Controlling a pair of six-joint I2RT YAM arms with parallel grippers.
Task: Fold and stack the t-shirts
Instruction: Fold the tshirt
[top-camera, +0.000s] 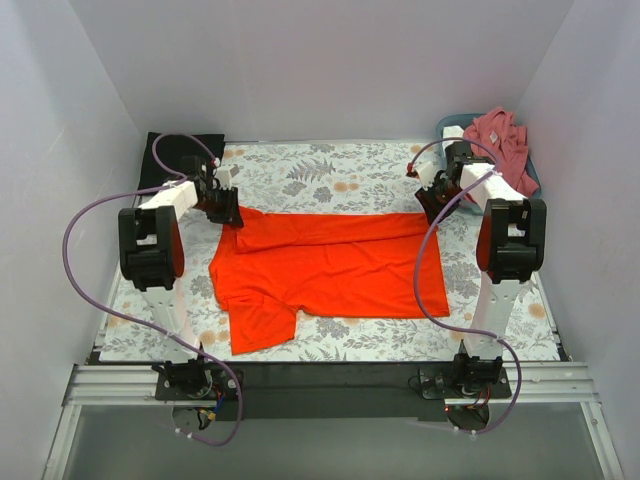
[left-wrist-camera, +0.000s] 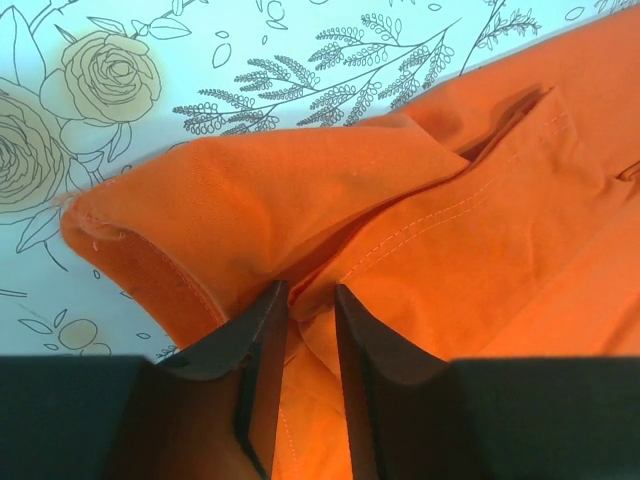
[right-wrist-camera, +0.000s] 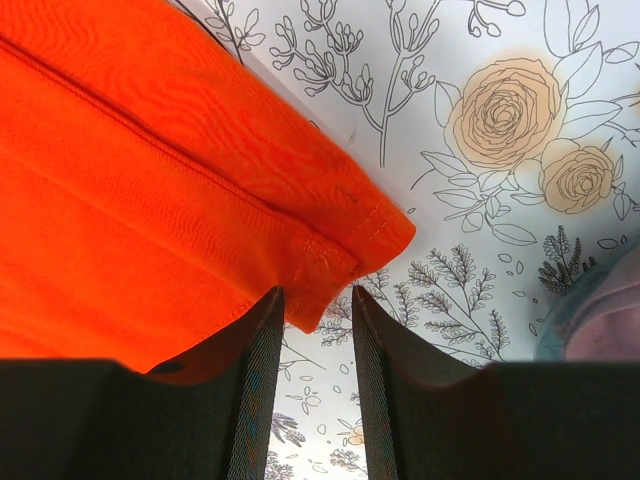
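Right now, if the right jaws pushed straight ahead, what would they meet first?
The corner of the orange shirt, just ahead of their tips; depth is unclear, so they might reach the floral cloth first.

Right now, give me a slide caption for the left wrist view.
Left gripper straddling a fold of the orange-red t-shirt on the floral table covering.

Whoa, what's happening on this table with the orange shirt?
Two robot arms are folding an orange t-shirt spread on the floral cover. Its far edge is already folded over. The left gripper straddles a fold at one far corner; the right gripper, jaws apart, sits at the other corner.
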